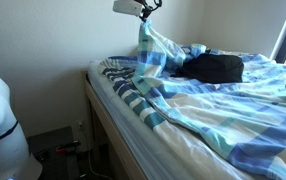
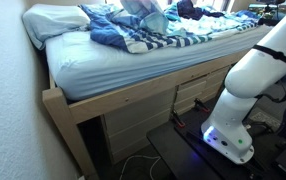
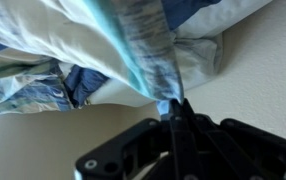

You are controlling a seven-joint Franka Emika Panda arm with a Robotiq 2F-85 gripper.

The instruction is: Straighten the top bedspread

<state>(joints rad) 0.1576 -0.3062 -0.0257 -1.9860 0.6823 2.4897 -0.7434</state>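
Two risks from here, at a guess. First: gripping only a narrow fold of the bedspread (image 1: 233, 110), so could lose it from the claw (image 3: 174, 108) on a hard pull. Second: seemingly pinned by the black bag (image 1: 215, 68) further along and tangled with the striped cloth (image 1: 133, 95), so might drag both along instead of flattening out. Claw clamped shut on that fold, going by the wrist view. Hoisted into a peak right under the claw in the first exterior view, then spilling down and away across the bed (image 2: 113, 100), rumpled, nowhere near flat yet. Worth pulling slow and low.
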